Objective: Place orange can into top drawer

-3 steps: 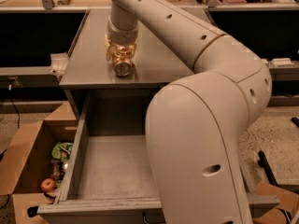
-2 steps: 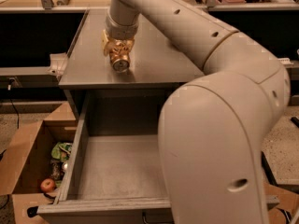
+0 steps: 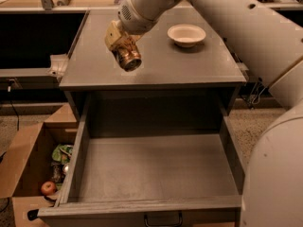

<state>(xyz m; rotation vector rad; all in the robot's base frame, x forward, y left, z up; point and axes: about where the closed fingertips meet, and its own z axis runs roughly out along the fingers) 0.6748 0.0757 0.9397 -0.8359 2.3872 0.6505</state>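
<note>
Dim workshop setting: a grey cabinet stands in front of a long bench, and its flat top serves as the worktop (image 3: 203, 70).

1. Claw (image 3: 124, 51): positioned over the left front part of the worktop, at the end of the white arm (image 3: 213, 8) that enters from the upper right. It is clenched around the orange can (image 3: 130, 61).
2. Orange can: held tilted, with one silver round end facing forward and down. It appears to be raised clear of the worktop, though this view does not settle the gap beneath it. It sits behind the worktop's front edge and is not yet over the drawer opening.
3. White bowl (image 3: 186, 34): rests on the worktop to the right of the claw, well apart from it.
4. Top drawer (image 3: 156, 169): pulled fully open below the worktop's front edge. Its floor is bare and its dark handle (image 3: 163, 219) shows on the front panel.
5. Cardboard box (image 3: 28, 164): stands on the floor to the left of the drawer and holds an apple (image 3: 47, 188) among other items.

Task status (assessment): grasp and lift are complete. Remaining steps are to carry the can forward past the worktop edge, lower it into the drawer, and release it there.
</note>
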